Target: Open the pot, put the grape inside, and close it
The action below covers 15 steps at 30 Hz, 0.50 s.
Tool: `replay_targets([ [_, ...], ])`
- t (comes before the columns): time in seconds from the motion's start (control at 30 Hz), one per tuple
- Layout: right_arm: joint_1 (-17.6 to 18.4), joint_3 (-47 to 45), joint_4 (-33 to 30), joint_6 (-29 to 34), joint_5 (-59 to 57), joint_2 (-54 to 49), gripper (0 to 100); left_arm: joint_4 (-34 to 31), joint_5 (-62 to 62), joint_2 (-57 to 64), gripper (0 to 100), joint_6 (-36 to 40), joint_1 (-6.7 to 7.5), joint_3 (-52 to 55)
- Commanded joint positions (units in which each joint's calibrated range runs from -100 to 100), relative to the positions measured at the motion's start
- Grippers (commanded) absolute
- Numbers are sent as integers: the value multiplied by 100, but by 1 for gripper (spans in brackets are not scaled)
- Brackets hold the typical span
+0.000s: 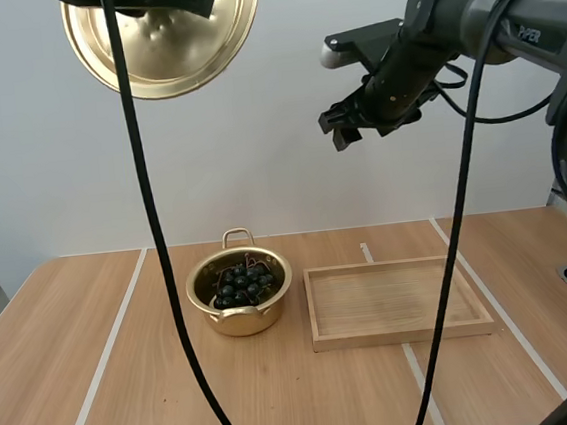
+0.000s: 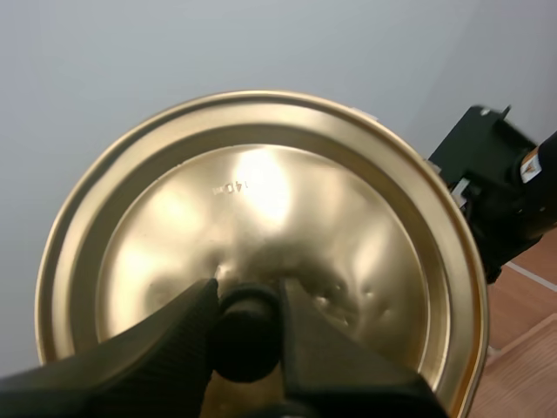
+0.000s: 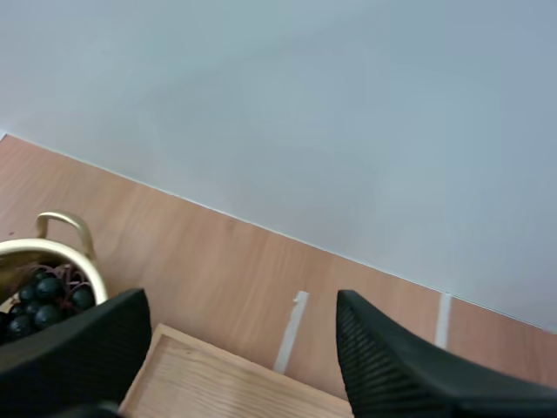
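left gripper (image 2: 248, 300) clamped on knob of lid (image 2: 261, 192), high above pot (image 1: 242, 323) | right gripper (image 3: 242, 305) spread wide, holding nothing | pot holds grapes (image 1: 240, 284)

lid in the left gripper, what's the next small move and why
Probably lower the left gripper to bring the lid down toward the open pot: the grapes already lie inside, the lid hangs high above the table, and the open right gripper is raised clear.

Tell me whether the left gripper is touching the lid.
Touching. In the left wrist view the left gripper pinches the black knob of the gold lid between its fingertips, with no gap on either side.
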State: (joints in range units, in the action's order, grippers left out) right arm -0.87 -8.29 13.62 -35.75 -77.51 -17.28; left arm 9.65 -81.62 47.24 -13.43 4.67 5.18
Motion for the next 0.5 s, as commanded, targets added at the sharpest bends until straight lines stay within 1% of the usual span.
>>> replay_targets([
  [0.0,-197,-11,-34,-76,-33,-290,99,90,76,-189,0,68,16,-36],
  [0.13,-401,-11,-34,-76,-53,-577,98,142,-24,-521,0,68,16,18],
  [0.23,-486,-11,-34,-76,-134,-768,98,254,-24,-727,0,68,16,186],
  [0.3,-511,-11,-34,-76,-198,-901,98,306,140,-852,0,68,16,393],
  [0.47,-511,-79,-34,39,-262,-1214,94,306,744,-1089,0,59,16,979],
])
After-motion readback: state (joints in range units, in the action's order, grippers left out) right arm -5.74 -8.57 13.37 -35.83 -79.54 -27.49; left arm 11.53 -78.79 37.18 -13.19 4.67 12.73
